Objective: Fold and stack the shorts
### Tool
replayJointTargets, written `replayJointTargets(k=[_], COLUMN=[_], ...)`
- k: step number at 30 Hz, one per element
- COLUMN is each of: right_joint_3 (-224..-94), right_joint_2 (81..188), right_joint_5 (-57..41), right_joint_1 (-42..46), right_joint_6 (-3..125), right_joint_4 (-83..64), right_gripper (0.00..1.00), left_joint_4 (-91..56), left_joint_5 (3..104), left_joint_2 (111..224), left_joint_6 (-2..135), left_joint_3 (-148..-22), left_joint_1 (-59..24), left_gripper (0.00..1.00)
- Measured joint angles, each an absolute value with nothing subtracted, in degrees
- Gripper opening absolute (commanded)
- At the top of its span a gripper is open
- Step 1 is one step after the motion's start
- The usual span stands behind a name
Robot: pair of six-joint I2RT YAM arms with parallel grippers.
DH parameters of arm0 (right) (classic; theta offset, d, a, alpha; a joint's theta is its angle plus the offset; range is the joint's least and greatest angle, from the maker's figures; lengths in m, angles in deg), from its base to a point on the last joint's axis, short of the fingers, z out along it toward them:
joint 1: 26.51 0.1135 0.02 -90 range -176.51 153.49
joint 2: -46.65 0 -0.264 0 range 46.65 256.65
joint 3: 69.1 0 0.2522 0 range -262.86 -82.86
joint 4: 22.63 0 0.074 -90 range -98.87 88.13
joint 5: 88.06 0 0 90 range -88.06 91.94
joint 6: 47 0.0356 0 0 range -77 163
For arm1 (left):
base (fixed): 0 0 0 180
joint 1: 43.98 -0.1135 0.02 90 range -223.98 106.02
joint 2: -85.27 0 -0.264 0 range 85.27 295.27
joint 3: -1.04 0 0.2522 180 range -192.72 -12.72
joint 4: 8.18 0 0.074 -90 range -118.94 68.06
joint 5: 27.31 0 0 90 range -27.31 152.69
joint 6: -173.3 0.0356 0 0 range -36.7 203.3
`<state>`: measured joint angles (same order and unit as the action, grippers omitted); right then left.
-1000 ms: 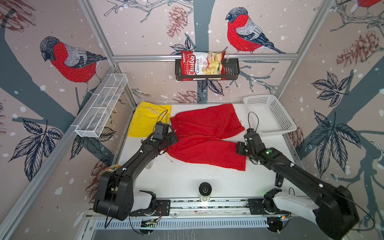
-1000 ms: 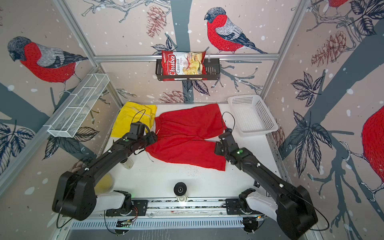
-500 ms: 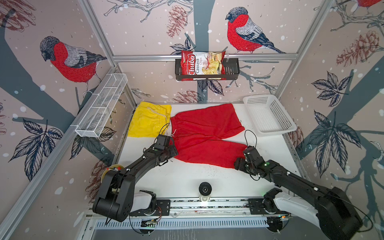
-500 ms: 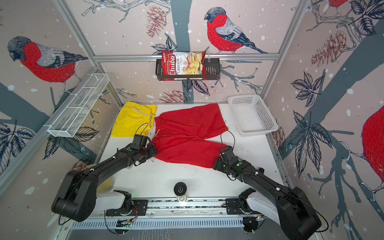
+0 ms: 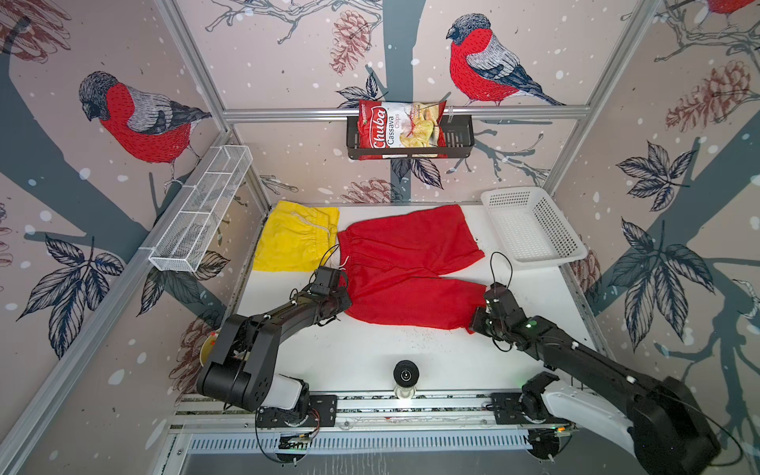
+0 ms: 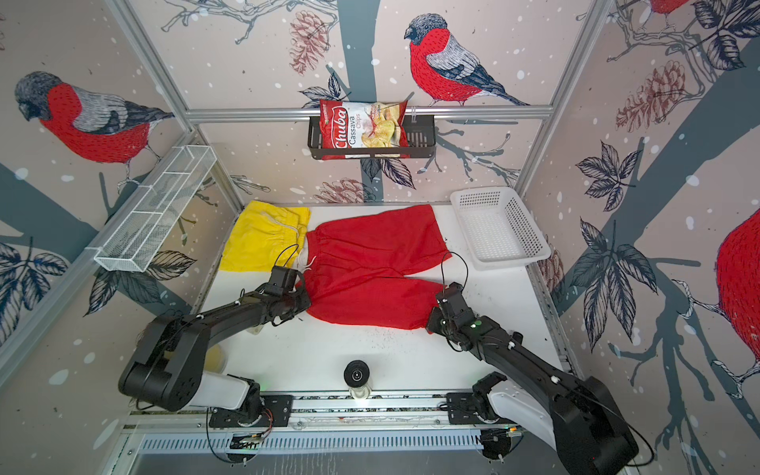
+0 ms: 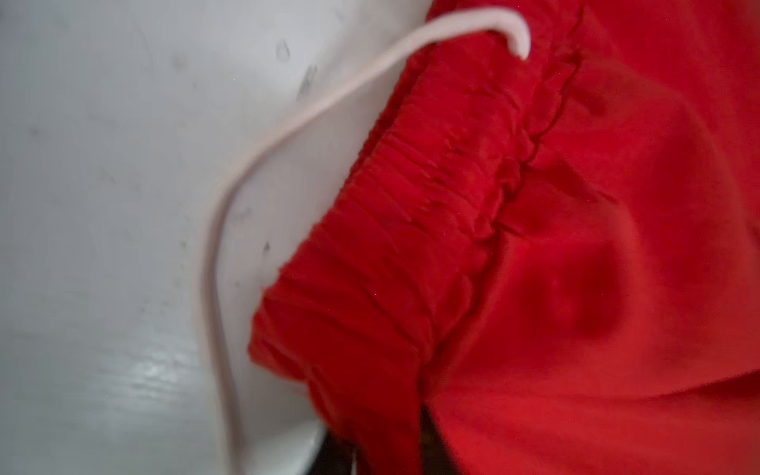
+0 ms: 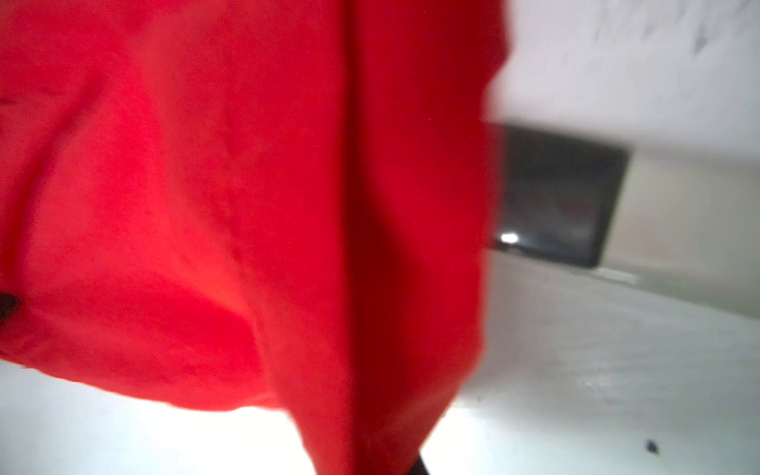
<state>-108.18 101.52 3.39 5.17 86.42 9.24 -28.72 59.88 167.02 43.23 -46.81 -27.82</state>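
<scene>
Mia: Where are the red shorts (image 5: 407, 267)?
Tom: They lie flat in the middle of the white table (image 5: 370, 357). The waist is on the left. The two legs point to the right.
Mia: And the yellow shorts (image 5: 294, 242)?
Tom: They are folded in the far left corner of the table, right beside the red waist.
Mia: What is the left gripper (image 5: 344, 306) doing?
Tom: It is at the near corner of the waist. Its fingers are pinched together on the red cloth. In the left wrist view the waist bunches up and runs down to them. A white string (image 7: 288, 123) from the waist lies in a loop on the table.
Mia: And the right gripper (image 5: 473, 324)?
Tom: It is at the end of the near leg. Its fingers are closed tight on the hem. In the right wrist view the red cloth pulls into a fold that goes to them.
Mia: What else is there?
Tom: A white basket (image 5: 530, 230) sits in the far right corner, near the far leg but not touching it. A chip bag (image 5: 399, 129) stands in a black shelf (image 5: 460, 137) on the back wall. A wire rack (image 5: 197, 222) hangs on the left wall.
</scene>
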Motion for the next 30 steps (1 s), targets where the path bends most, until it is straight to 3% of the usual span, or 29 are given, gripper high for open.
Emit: replayJointTargets(k=[6, 12, 17, 28, 30], right_joint_3=[-114.83, -126.28, -132.07, -141.23, -141.03], right_joint_2=[90.18, 90.07, 97.30, 119.45, 121.04], right_joint_5=[6.47, 6.47, 3.44, -11.14, -12.02], right_joint_1=[4.42, -0.52, -5.61, -17.74, -18.85], right_joint_6=[86.18, 81.61, 77.26, 72.91, 72.91], right_joint_4=[16.32, 18.64, 16.27, 11.71, 11.68], right_gripper=[0.00, 0.00, 0.01, 0.09, 0.14], left_joint_4=[-34.54, -40.68, -42.54, -42.56, -43.11], left_joint_5=[57.96, 57.34, 58.66, 56.80, 56.73], left_joint_2=[158.76, 150.24, 151.94, 170.10, 172.09], left_joint_6=[42.84, 43.38, 44.89, 46.97, 47.36], left_joint_3=[-47.97, -58.88, -66.39, -79.22, -80.54], left_joint_1=[-27.49, -27.34, -27.29, -28.54, -28.67], left_gripper=[0.00, 0.00, 0.00, 0.00, 0.00])
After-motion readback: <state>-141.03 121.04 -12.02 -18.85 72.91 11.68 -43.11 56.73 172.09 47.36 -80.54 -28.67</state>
